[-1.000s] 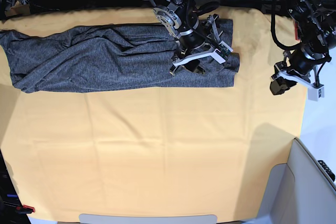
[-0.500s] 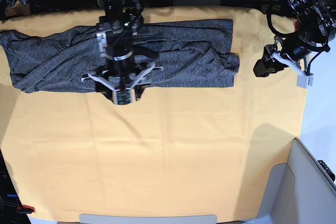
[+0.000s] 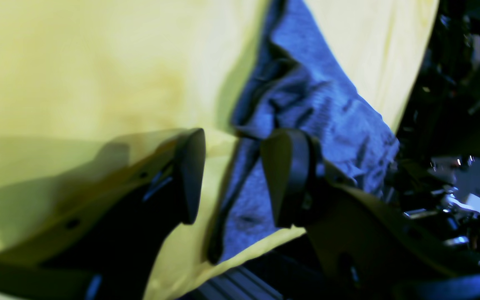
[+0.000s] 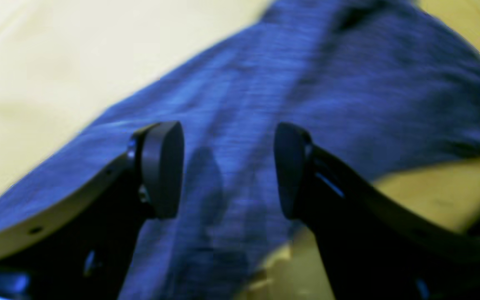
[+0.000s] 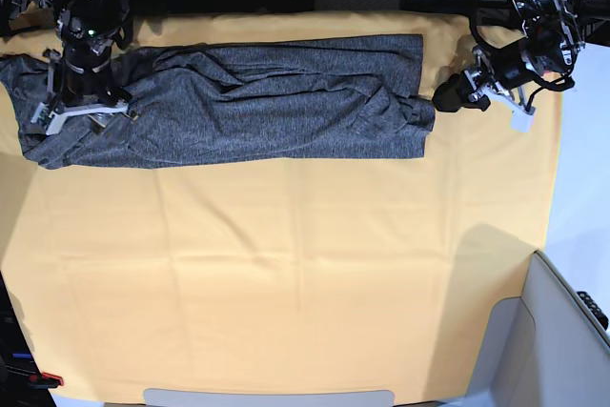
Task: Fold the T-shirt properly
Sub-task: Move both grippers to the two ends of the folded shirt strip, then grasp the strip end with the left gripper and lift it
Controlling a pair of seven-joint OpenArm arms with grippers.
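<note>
the right gripper (image 4: 227,168) hung parted and empty over the heathered charcoal-grey knit t-shirt (image 5: 267,102). the left gripper (image 3: 231,177) stood less widely parted, holding nothing, at the shirt's edge on the plain yellow cloth (image 5: 286,274).

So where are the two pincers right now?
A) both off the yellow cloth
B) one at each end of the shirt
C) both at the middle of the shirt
B: the right pincer is over one end of the shirt, the left pincer at the other.

Yellow cloth (image 5: 286,274) covers the table, dark behind
</note>
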